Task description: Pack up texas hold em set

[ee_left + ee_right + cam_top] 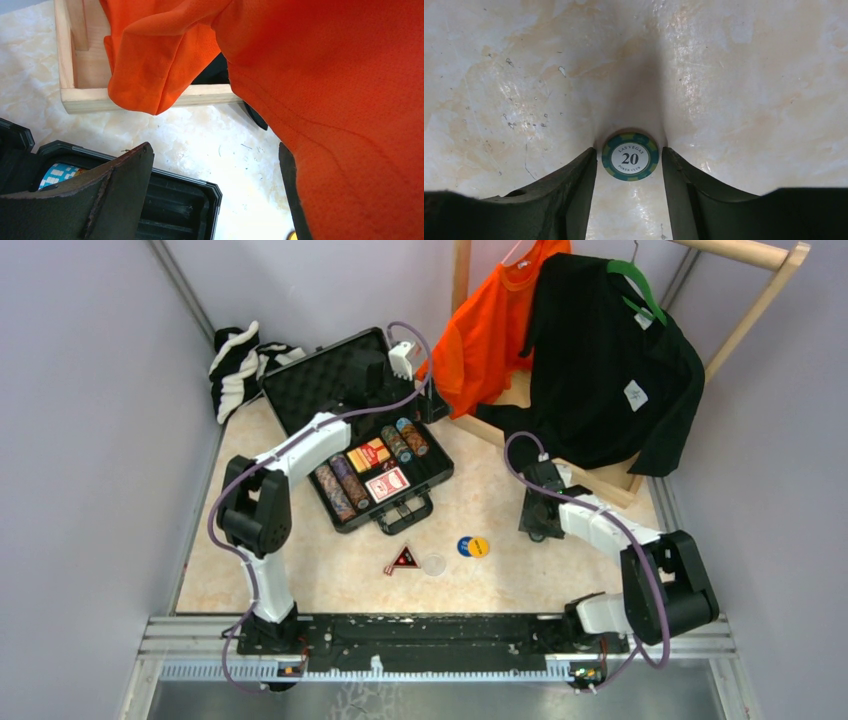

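Note:
The black briefcase [425,480] lies open at the back left with its lid [315,385] raised. Inside are rows of poker chips [340,490] and a red card deck [388,483]. A black-red triangle [403,559], a clear disc [433,564], a blue disc [465,546] and a yellow disc [481,546] lie on the table in front of it. My left gripper [215,150] hangs open over the case's far right corner [212,192], holding nothing. My right gripper [629,165] points down at the table, open. A green "20" chip [630,156] lies flat between its fingertips, with narrow gaps on both sides.
An orange shirt [490,325] and a black shirt [610,370] hang on a wooden rack [600,480] at the back right. The orange cloth [325,100] drapes against my left gripper's right finger. A black-and-white striped cloth [240,365] lies at the back left corner.

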You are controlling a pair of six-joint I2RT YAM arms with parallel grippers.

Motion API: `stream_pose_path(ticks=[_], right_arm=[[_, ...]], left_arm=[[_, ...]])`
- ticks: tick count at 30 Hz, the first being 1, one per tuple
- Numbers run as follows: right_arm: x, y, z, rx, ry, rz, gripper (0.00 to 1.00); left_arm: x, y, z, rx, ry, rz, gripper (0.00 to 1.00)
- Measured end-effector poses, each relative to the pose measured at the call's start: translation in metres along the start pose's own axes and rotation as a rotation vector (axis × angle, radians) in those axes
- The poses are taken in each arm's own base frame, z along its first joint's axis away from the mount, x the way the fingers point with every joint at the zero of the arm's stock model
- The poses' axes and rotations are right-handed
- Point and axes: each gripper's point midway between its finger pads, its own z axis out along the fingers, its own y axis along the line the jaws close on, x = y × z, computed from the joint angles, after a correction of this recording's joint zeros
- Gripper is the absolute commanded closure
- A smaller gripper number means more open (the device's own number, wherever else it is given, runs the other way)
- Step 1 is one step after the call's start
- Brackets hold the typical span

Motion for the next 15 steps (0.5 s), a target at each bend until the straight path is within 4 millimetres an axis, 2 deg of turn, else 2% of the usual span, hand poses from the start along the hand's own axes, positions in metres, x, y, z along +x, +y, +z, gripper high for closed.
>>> stream_pose_path(ticks=[4, 7, 9, 12, 15], right_arm=[[0.001, 0.002, 0.0, -0.002, 0.0, 0.001, 0.52], [0.002, 0.002, -0.001, -0.001, 0.002, -0.005, 0.43], [0.003, 0.003, -0.002, -0.001, 0.003, -0.009, 0.41], [0.007, 0.006, -0.004, -0.007, 0.009, -0.026, 0.43], [0.012, 0.007, -0.006, -0.01, 0.016, -0.035, 0.5]], left_arm=[[0.001, -0.001, 0.001, 0.011, 0.001, -0.012, 0.0], [0.003, -0.001, 0.002, 0.02, 0.007, -0.024, 0.0], [0.005, -0.002, 0.004, 0.026, 0.011, -0.033, 0.0], [0.008, -0.001, 0.006, 0.033, 0.017, -0.045, 0.0], [0.012, -0.002, 0.006, 0.039, 0.024, -0.058, 0.0]])
